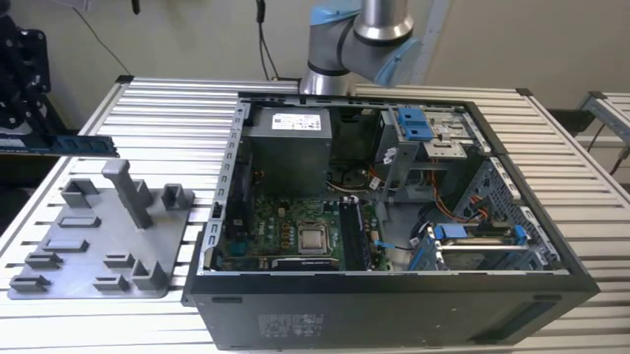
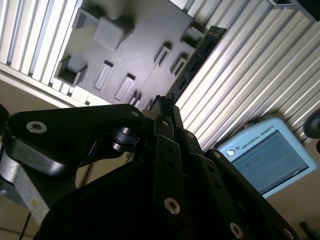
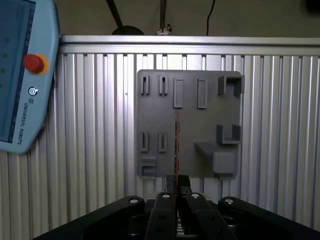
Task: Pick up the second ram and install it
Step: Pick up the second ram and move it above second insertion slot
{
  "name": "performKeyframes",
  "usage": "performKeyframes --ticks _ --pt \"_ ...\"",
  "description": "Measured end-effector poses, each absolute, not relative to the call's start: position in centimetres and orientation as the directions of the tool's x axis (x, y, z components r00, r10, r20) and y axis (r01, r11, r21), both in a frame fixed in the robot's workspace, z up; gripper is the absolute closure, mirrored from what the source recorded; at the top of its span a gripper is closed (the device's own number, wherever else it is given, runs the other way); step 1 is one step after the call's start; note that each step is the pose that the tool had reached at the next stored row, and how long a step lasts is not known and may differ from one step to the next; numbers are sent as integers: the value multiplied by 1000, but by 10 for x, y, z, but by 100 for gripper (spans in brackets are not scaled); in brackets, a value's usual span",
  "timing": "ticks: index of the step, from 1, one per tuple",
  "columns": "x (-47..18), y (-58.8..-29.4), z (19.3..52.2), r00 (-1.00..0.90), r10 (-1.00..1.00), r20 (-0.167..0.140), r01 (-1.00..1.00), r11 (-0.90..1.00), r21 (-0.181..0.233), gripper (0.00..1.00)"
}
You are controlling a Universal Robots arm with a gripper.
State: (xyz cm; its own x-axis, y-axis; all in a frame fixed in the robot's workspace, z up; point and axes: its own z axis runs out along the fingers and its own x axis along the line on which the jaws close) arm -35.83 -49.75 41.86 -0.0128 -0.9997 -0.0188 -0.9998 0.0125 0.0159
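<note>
Pincer (image 3: 176,184) of mine is squeezed narrow on the second ram (image 3: 176,145). The stick pokes straight out from my fingertips, edge-on in the first wrist view, with the grey fixture plate (image 3: 190,125) behind it. In the exterior view the ram hangs level at the exterior view's left, just past the far side of the plate and well apart from the open computer case (image 1: 394,221). Teach pendant (image 3: 20,75) sits near the plate over the slatted table (image 3: 90,125).

Slatted, apparently aluminium table (image 1: 158,110) carries grey fixture plate (image 1: 94,259) and open computer case (image 1: 394,306).
</note>
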Motion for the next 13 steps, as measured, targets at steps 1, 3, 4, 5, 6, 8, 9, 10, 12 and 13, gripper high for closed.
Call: performKeyframes --ticks 1,3,4,5,6,8,9,10,12,13 --pt "-356 -497 419 -13 -1000 -19 -1000 13 16 86" --pt "-352 -497 419 -13 -1000 -19 -1000 13 16 86" --pt "-349 -497 419 -13 -1000 -19 -1000 12 16 86" --pt "-347 -497 419 -13 -1000 -19 -1000 13 16 86" --pt "-344 -497 419 -13 -1000 -19 -1000 13 16 86" --pt "-339 -497 419 -13 -1000 -19 -1000 13 16 86" --pt "-337 -497 419 -13 -1000 -19 -1000 13 16 86" --pt "-334 -498 419 -13 -1000 -19 -1000 12 16 86" --pt "-330 -497 419 -13 -1000 -19 -1000 12 16 86" --pt "-327 -498 419 -13 -1000 -19 -1000 12 16 86"
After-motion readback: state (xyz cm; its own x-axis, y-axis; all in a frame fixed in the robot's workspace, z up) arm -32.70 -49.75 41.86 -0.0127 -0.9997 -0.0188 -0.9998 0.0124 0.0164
